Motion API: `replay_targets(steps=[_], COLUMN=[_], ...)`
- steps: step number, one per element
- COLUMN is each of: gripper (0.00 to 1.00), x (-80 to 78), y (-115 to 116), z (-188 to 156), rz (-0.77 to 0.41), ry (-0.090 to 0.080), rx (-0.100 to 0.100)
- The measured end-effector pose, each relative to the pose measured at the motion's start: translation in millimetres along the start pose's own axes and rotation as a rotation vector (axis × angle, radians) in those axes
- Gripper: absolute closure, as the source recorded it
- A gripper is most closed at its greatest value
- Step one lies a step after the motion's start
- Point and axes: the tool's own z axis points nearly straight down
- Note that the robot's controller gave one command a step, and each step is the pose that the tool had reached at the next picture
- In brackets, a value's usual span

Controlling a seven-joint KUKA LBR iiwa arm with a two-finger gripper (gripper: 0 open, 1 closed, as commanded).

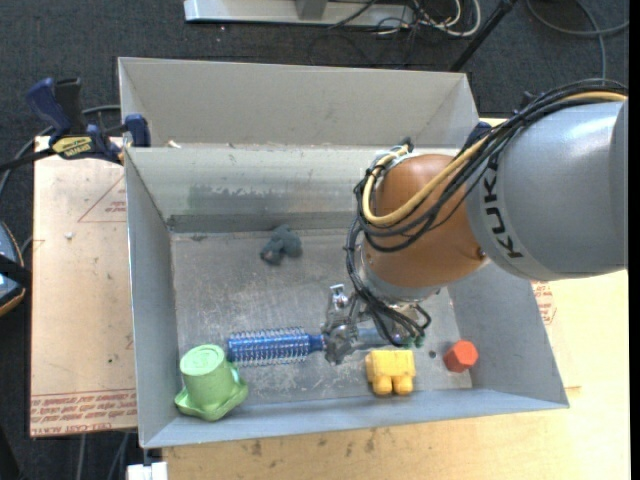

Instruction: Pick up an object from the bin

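Gripper (340, 340) low at the right end of the blue ribbed roller (270, 347) by the front wall, yellow block (390, 371) just beside. I can't tell if it's released or clenched. Risk I see: catching only the roller's tip, so it swivels free. Bin floor (230, 288) is scuffed grey metal; dark carpet (60, 28) outside.

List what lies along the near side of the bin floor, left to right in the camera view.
From the left: green plastic cup-shaped toy → blue ribbed plastic roller → pincer → yellow plastic block → small red-orange plastic block.
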Motion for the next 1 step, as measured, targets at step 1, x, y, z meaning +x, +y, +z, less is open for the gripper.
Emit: replay_targets(steps=[1], gripper=[1.0], x=[-6.4], y=[-10.8], z=[-90.1], rz=[-0.014], ry=[-0.007], rx=[0.001])
